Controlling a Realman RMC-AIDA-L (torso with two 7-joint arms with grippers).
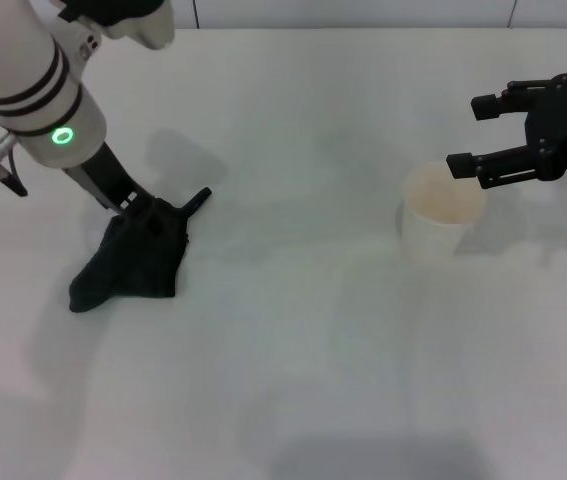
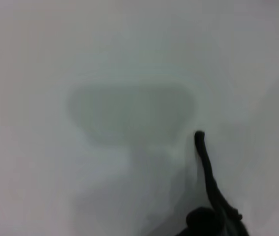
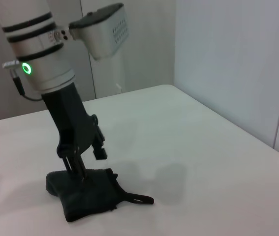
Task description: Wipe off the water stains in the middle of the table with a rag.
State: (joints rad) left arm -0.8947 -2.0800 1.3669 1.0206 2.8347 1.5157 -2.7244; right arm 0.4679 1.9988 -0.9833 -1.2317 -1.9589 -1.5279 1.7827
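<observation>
The rag (image 1: 133, 258) is a soft, dark cloth, almost black, crumpled into a low heap on the left side of the white table (image 1: 293, 380). One thin hanging loop sticks out toward the middle of the table and lies flat on the surface. The left gripper (image 1: 131, 205) stands over the back edge of the rag, and its fingers (image 3: 75, 164) are opening; they are not closed on the cloth. The right gripper (image 1: 465, 135) hovers above a white paper cup (image 1: 441, 212) on the right side, its jaws apart and holding nothing. No stain is visible on the table.
</observation>
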